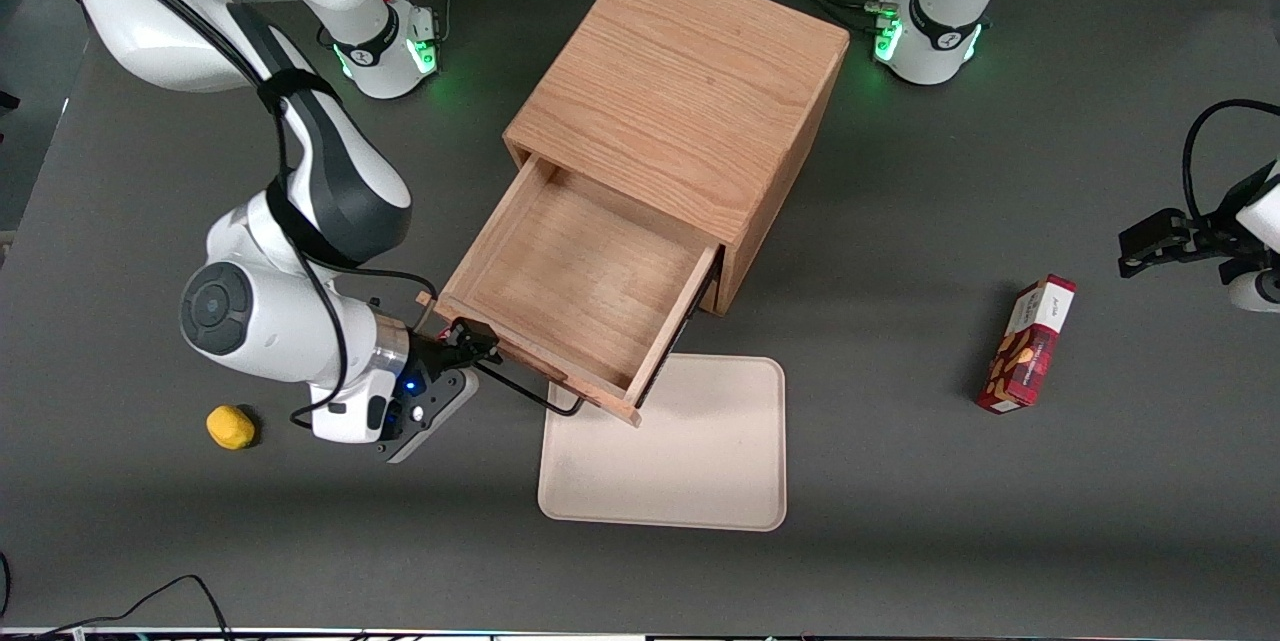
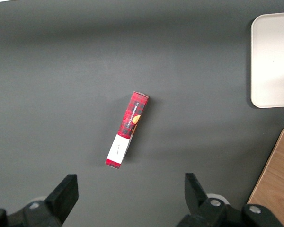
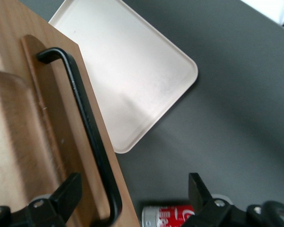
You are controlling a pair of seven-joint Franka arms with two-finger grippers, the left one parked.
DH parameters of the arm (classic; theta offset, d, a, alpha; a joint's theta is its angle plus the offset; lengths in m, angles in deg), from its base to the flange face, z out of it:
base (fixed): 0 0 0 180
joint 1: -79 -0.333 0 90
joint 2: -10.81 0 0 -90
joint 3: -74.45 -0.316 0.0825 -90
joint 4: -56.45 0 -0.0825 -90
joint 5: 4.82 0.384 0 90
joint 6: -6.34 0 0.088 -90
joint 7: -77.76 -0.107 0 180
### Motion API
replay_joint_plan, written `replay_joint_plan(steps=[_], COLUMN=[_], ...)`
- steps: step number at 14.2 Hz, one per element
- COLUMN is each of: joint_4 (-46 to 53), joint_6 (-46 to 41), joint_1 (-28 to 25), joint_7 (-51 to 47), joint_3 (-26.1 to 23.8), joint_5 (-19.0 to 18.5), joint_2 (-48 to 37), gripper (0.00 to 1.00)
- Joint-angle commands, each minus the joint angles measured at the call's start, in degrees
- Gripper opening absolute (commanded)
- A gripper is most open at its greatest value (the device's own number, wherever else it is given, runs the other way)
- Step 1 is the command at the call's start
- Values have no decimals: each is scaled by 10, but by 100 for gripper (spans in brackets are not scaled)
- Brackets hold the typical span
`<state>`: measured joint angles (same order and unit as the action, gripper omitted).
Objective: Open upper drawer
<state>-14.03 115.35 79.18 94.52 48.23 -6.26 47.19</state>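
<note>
the upper drawer (image 1: pixel 580 291) stands pulled well out of the cabinet (image 1: pixel 680 101); the gripper (image 1: pixel 478 346), fingers (image 3: pixel 66 196) spread wide, sits beside its handle (image 3: pixel 85 127), gripping nothing.

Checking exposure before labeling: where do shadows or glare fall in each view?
Front view: gripper at the upper drawer handle; drawer shades the tray.
Right wrist view: open fingers straddle the handle; faint tray sheen.
Left wrist view: soft shadow beside the red box.
</note>
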Motion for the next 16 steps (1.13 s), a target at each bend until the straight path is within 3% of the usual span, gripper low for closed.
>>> replay_joint_plan(steps=[1, 6, 10, 16], joint_4=[-7, -119, -258, -275], joint_6=[-31, -87, -112, -135], joint_1=[38, 64, 107, 128], joint_7=[3, -49, -276, -285], joint_3=[3, 107, 114, 112], joint_5=[12, 21, 24, 23], joint_2=[-82, -234, -369, -392], gripper=[100, 100, 100, 100])
